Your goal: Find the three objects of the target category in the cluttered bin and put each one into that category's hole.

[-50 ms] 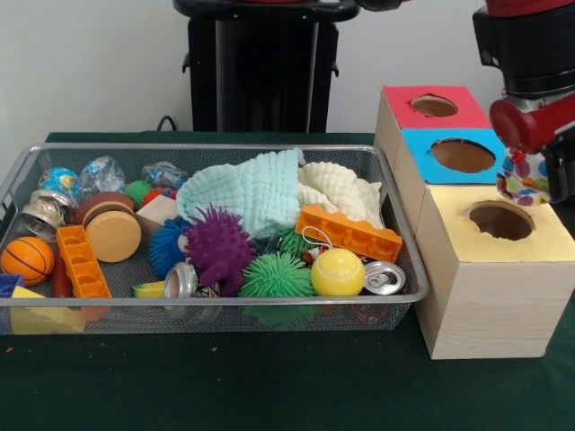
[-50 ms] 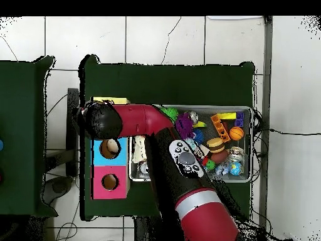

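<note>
Three holes top the wooden box [image 1: 490,269]: red, blue, yellow. The gripper [image 1: 530,180] holds a crinkly multicoloured wrapper [image 1: 524,178] between the blue hole [image 1: 463,154] and yellow hole [image 1: 500,220]. Released here, it could catch a rim or drop into the wrong hole.

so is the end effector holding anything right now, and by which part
Yes, it seems so: the end effector holds a colourful dotted wrapper by its upper edge, over the boxes. The exact contact is hidden.

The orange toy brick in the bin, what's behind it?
Behind the orange brick lie a cream cloth and a light blue cloth. Whatever they cover is hidden.
</note>
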Robot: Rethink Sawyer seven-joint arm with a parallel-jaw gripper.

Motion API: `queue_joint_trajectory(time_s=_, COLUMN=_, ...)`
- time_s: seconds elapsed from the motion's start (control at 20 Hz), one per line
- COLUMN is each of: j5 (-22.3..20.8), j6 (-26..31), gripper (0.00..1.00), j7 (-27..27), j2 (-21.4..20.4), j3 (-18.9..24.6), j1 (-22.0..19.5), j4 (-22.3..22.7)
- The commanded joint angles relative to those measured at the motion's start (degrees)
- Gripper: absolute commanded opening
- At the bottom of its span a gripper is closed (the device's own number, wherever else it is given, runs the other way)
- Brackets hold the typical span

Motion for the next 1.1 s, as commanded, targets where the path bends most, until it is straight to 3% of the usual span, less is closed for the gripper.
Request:
queue_joint_trajectory(time_s=0.05, j5=-2.7, j6=-2.7, gripper=0.0, j7=0.7, j2=3.9, j3=3.7, j1=-1.7, j4=-3.7)
queue_joint_trajectory(time_s=0.35, j5=-8.1, j6=-0.9, gripper=0.0, j7=-5.4, j2=4.5, j3=3.7, j1=-1.8, j4=-6.0)
queue_joint_trajectory(time_s=1.1, j5=-16.3, j6=7.1, gripper=0.0, j7=-10.6, j2=4.3, j3=6.3, j1=-2.9, j4=-8.8)
